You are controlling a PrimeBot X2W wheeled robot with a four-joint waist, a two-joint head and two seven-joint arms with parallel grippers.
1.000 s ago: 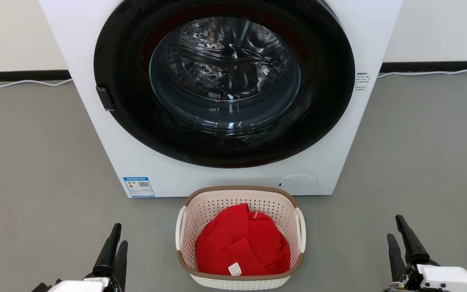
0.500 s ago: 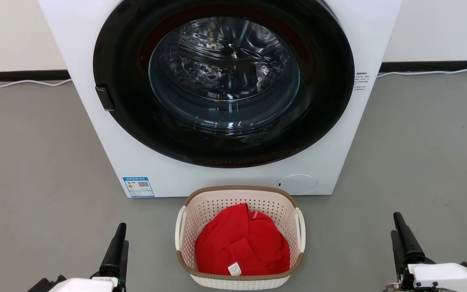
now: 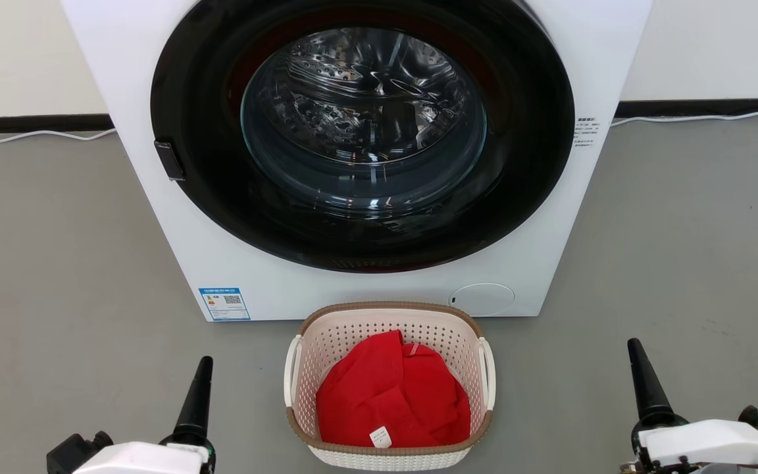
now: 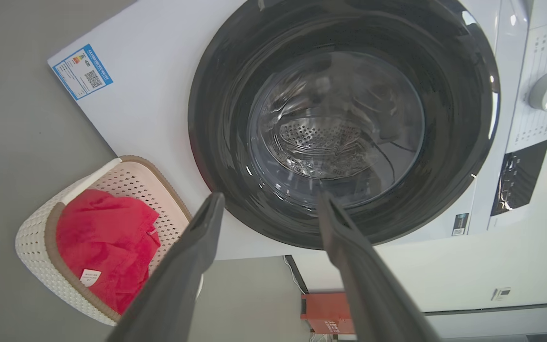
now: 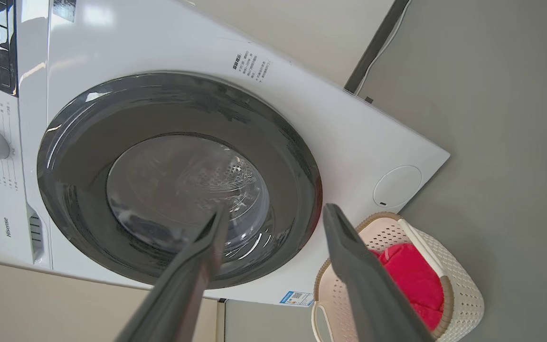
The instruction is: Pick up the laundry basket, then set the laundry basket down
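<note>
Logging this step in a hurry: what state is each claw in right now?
Left claw: open, holding nothing.
Right claw: open, holding nothing.

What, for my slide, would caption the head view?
Cream-white perforated plastic laundry basket holding red cloth, on grey floor before white washing machine, between left hand and right hand.
</note>
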